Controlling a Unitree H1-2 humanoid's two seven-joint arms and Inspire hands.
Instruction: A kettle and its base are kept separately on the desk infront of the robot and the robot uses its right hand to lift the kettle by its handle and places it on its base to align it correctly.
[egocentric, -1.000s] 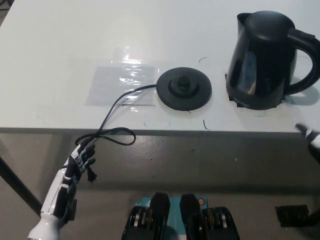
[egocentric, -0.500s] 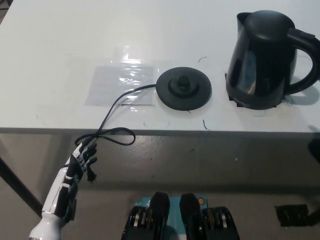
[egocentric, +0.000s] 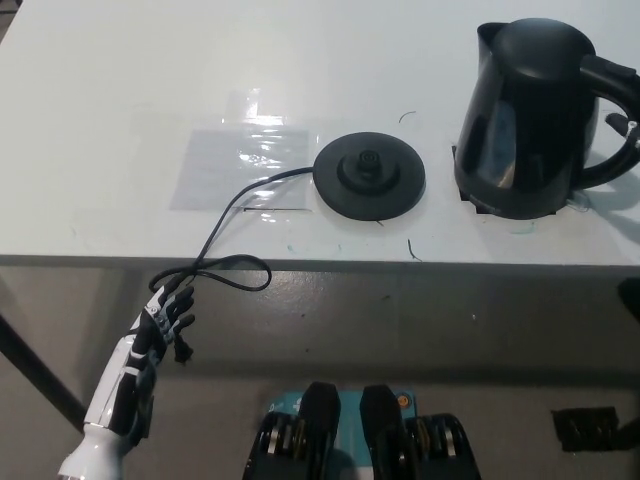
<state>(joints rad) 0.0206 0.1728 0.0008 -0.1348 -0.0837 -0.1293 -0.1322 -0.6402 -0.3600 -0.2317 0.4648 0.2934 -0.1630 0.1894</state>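
The black kettle (egocentric: 528, 118) stands upper right on the white tabletop (egocentric: 120, 110), well apart from its base (egocentric: 370, 177) at centre: nothing lifted yet. The white left hand (egocentric: 165, 318) hangs lower left, fingers loosely apart. The right hand, glimpsed at the right edge a second ago, now shows its fingertips by the kettle's handle.

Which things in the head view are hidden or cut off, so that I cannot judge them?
- Right hand: mostly cut off by the right edge, only fingers showing by the kettle's handle; state unknown.
- Kettle: the handle's outer part is cut by the right edge.
- Cord: its plug hangs below the desk edge beside the left hand; too small to read.
- Base: contacts too small.
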